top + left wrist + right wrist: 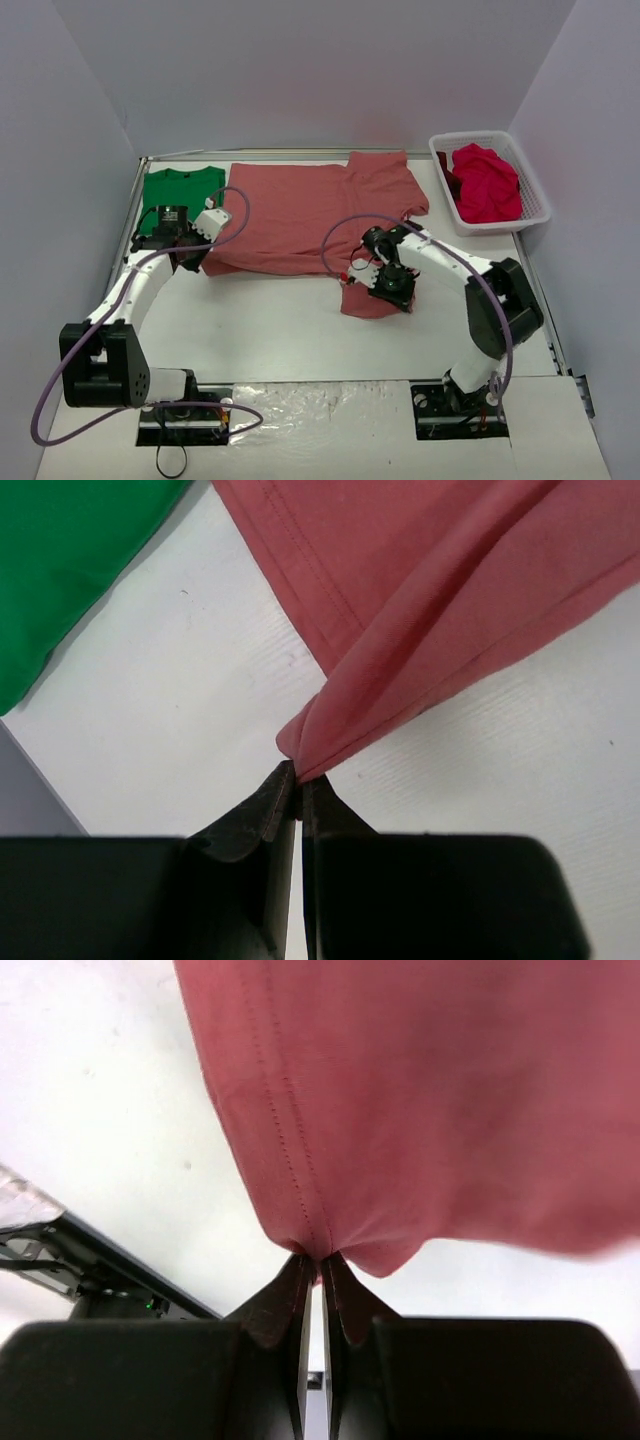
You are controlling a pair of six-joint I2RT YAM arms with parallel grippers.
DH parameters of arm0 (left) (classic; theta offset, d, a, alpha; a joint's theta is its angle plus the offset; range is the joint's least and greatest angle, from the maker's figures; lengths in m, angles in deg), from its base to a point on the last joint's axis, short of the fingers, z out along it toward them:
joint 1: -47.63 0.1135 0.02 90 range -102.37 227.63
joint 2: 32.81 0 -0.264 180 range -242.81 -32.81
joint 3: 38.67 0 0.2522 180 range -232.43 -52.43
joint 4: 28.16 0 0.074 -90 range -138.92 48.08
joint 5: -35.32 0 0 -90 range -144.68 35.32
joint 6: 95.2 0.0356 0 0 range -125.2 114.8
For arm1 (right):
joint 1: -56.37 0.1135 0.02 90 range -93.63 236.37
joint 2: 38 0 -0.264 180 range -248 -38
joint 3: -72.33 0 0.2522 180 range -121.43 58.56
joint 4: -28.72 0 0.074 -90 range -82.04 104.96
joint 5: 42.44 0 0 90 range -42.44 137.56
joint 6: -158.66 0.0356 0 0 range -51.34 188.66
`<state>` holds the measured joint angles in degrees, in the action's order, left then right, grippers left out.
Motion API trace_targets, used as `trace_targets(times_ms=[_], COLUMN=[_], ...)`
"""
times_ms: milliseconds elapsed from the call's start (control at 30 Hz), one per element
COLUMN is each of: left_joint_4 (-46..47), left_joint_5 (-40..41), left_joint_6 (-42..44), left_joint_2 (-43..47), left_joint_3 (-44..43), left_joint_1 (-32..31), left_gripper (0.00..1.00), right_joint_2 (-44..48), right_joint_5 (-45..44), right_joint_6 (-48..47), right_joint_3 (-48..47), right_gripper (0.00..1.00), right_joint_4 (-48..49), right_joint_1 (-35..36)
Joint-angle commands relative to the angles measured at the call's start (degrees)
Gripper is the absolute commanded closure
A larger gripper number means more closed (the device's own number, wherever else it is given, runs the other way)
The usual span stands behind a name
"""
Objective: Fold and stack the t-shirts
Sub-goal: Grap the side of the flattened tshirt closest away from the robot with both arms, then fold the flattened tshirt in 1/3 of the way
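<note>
Left gripper is clamping tight on a corner of pink tee, beside green tee; right gripper is clamping its hem, farther off.

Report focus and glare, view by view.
Top external: even light, glare on the crinkled clear plastic sheet at the near edge. Left wrist: the salmon-pink cotton t-shirt shows crisp stitching. Right wrist: its hem is sharp, the rest soft.

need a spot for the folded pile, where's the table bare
Bare table lies on the near side of the pink t-shirt, between the left arm and right arm. The far side is crowded: green t-shirt, pink one, basket.
</note>
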<state>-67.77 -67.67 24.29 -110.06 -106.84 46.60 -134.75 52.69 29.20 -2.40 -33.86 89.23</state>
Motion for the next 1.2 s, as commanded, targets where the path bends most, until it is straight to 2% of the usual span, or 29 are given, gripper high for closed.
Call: trace_targets(times_ms=[0,300,500,733,933,1167], left_joint_4=[-4.99,-15.72,-19.41,-21.53,-17.41,-11.95], left_joint_5=[-2.82,-2.92,-2.83,-4.58,-3.80,-0.11], left_joint_6=[4.07,14.44,18.66,19.90,16.83,11.91], left_joint_2=[8.23,23.97,28.38,30.23,30.32,24.09], left_joint_3=[1.67,8.00,12.75,15.39,16.97,16.36], left_joint_1=[-0.10,-0.98,-1.16,-1.25,-1.33,-1.25], left_gripper=[0.98,0.98,0.98,0.98,0.98,0.98], right_joint_2=[8.39,22.03,27.75,30.57,29.95,25.83], right_joint_5=[5.07,10.60,13.07,12.72,11.58,8.68], right_joint_6=[-1.23,0.96,1.84,2.37,1.58,1.23], right_joint_3=[-4.24,-7.41,-7.32,-8.28,-11.62,-15.75], right_gripper=[1.00,1.00,1.00,1.00,1.00,1.00], right_joint_4=[-10.85,-19.12,-19.12,-19.12,-19.03,-16.66], right_joint_1=[-2.36,-3.94,-6.58,-8.34,-9.31,-9.74])
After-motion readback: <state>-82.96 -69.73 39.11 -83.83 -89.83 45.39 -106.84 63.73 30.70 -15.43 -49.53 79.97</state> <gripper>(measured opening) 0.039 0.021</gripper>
